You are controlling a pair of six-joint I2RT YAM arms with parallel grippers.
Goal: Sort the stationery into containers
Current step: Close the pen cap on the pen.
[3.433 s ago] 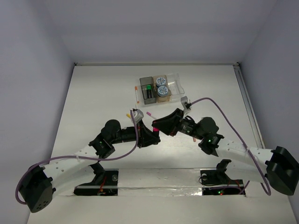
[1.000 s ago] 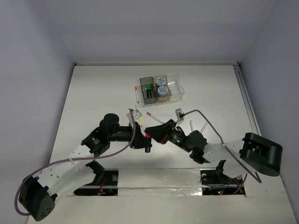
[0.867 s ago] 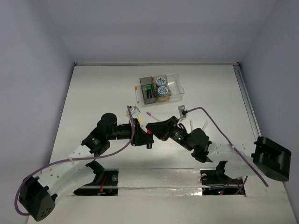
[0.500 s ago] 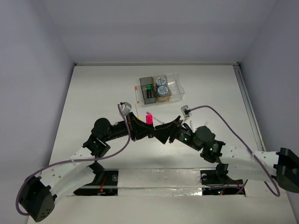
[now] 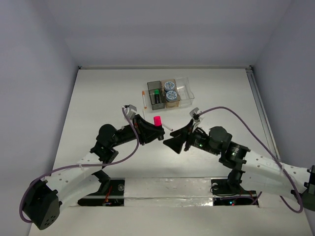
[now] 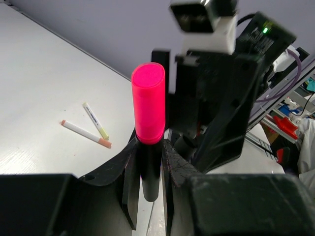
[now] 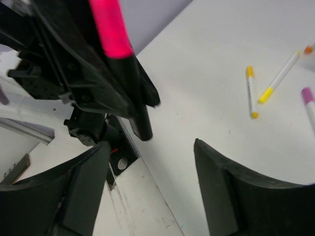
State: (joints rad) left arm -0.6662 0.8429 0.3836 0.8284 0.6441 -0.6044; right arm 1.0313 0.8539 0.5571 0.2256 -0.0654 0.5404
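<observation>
Since a second earlier, the right gripper (image 7: 151, 145) has been opened and drawn back from the short black marker with a bright pink cap (image 5: 157, 121), which has been lifted by the left gripper (image 5: 154, 133).

A white table (image 5: 98, 98) is seen from above. Two black and white arms (image 5: 74, 172) are stretched in from the near edge and nearly meet over its middle. The left gripper is clamped on the marker's black barrel, and the marker is held upright above the table centre with the cap uppermost. The right gripper is held just beside it, on its right, with the jaws spread wide and nothing between them.

Toward the far side, three small rectangular plastic bins are joined in a row: a smoky dark grey bin (image 5: 150, 84), an amber-orange bin (image 5: 173, 104) and a clear transparent bin (image 5: 189, 92). Two round blue-white tape rolls (image 5: 170, 85) are seen in the amber-orange bin, and a short black marker with a green cap (image 5: 154, 91) in the grey one. A thin white pen with orange ends (image 5: 144, 100) is laid on the table just left of the grey bin.

In the right wrist view, more pens are scattered on the table: a thin white pen with yellow ends (image 7: 251, 92), a thin white pen with a yellow cap (image 7: 279, 77) and a thin white pen with a magenta cap (image 7: 309, 103).
</observation>
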